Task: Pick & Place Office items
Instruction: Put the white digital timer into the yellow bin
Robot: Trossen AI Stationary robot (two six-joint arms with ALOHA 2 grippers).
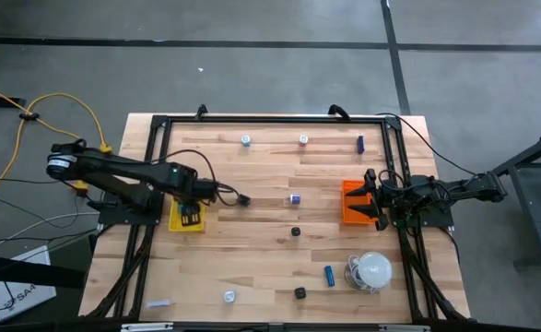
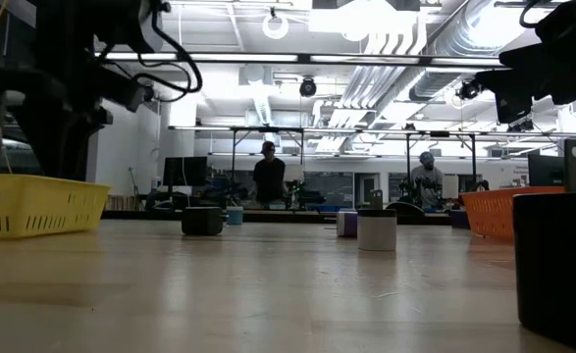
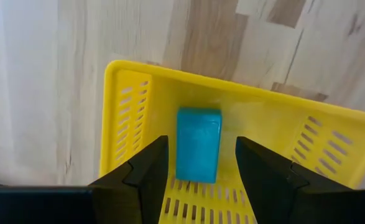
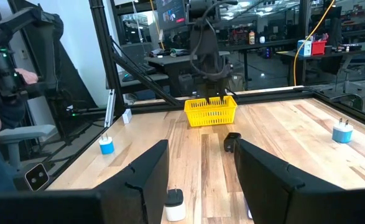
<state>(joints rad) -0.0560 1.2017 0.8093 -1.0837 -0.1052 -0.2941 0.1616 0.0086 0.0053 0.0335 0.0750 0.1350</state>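
Left gripper: poised over the yellow tray near the table's left edge, fingers spread, nothing between them. A blue block lay on the tray floor directly below the gap, clear of both fingers.

Right gripper: beside the orange tray near the table's right edge, fingers spread and empty, facing across the table toward the left arm.

Office items, listed outward from the trays:
- Purple-and-white piece, mid-table, between the two trays.
- Small black block, just nearer the front edge than the purple piece.
- Two white-silver round bits and, along the back edge.
- Blue stick, near the back right corner.
- Blue stick, toward the front right, just beside the white dome with its coiled cable.
- Black block, near the front edge.
- White-silver round bit, near the front edge, left of that block.
- Pale thin piece, at the front left corner; kind could not be told.

In the low view, two people stood in the room well beyond the table.
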